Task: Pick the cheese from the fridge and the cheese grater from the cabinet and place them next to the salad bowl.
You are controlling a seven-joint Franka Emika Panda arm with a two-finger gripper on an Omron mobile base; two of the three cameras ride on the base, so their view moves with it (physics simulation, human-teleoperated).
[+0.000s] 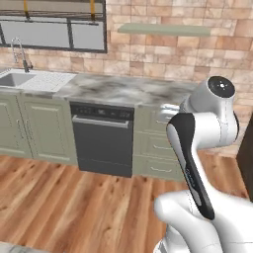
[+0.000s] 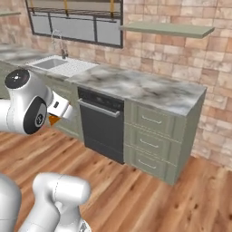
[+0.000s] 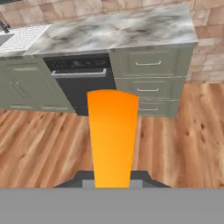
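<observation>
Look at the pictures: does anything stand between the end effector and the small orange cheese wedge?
No. The end effector is already shut on the small orange cheese wedge, which sticks out ahead of it above the wooden floor. Nothing visible sits between them. The salad bowl is not visible, so that path cannot be judged.

The cheese is hiding the tool's fingertips at 6 o'clock; the arm is covering most of it in the right base view.
</observation>
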